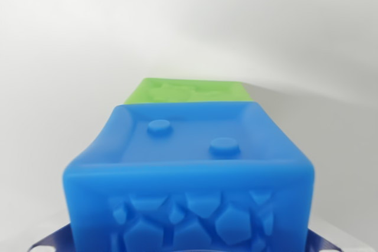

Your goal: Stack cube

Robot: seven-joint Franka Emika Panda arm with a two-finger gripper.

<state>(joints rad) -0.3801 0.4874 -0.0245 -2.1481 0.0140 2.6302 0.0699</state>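
While filling the wrist view's lower half, blue cube sits close under the camera, green cube just beneath it on the white surface; looks soft, light, rubbery, slightly squashable. Best pinched on opposite side walls, mid-height; cannot tell gripper state, only finger edges in view.

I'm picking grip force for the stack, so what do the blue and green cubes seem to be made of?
Blue cube: likely soft rubber or silicone, matte and slightly translucent, with rounded, bowed edges, two raised studs on one side and moulded pebble relief on its top. Green cube: seemingly the same matte moulded material with relief shapes, though only its side shows beneath the blue one.
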